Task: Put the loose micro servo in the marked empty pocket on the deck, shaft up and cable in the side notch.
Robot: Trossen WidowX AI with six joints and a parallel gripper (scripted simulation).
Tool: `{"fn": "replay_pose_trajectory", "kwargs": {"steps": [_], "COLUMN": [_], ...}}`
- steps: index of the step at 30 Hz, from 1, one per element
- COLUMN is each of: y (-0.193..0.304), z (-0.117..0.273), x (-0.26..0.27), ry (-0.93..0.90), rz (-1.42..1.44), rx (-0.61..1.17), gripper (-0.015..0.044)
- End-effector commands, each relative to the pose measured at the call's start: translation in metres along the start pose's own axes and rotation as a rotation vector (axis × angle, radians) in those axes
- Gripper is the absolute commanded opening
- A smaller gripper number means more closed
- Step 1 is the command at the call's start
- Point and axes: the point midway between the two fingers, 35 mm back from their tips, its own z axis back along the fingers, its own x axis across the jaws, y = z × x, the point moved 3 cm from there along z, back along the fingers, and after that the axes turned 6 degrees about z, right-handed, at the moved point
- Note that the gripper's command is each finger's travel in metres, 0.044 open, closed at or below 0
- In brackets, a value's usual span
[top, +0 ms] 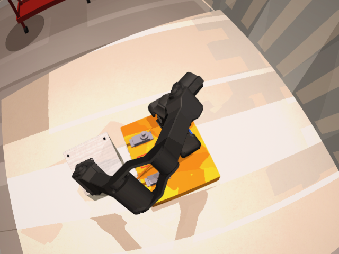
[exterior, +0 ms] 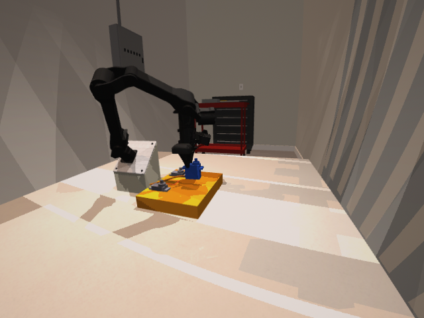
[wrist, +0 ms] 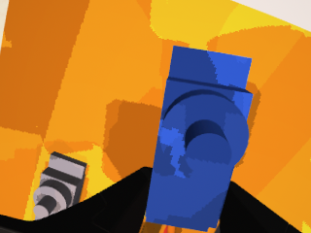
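The blue micro servo (top: 190, 131) (exterior: 193, 171) (wrist: 199, 141) is upright with its output shaft pointing up. It hangs a little above the orange deck (top: 198, 169) (exterior: 177, 199) (wrist: 119, 58). My gripper (exterior: 189, 166) (wrist: 186, 183) is shut on the servo, one finger on each long side; the arm hides the fingertips in the top view. The marked pocket's red outline (top: 141, 156) shows partly beside the arm, between two grey servos; the servo is off to its side. An orange cable (exterior: 169, 178) trails from the servo towards the grey servos.
One grey servo (top: 141, 138) (exterior: 177, 171) and another grey servo (top: 151, 179) (exterior: 159, 185) sit on the deck either side of the pocket. A pale sloped box (top: 92, 150) (exterior: 147, 154) stands beside the deck, with the arm's base on top. A red cart stands beyond the table.
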Motion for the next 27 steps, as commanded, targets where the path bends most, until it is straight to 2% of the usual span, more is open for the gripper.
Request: {"fn": "replay_pose_trajectory", "kwargs": {"steps": [1,27], "y": [0.001,0.105], "z": [0.001,0.000], "x": [0.002,0.032], "ry": [-0.004,-0.006], "rz": [-0.025,-0.042], "rx": [-0.003,0.002], "gripper": [0.0000,0.0000]}}
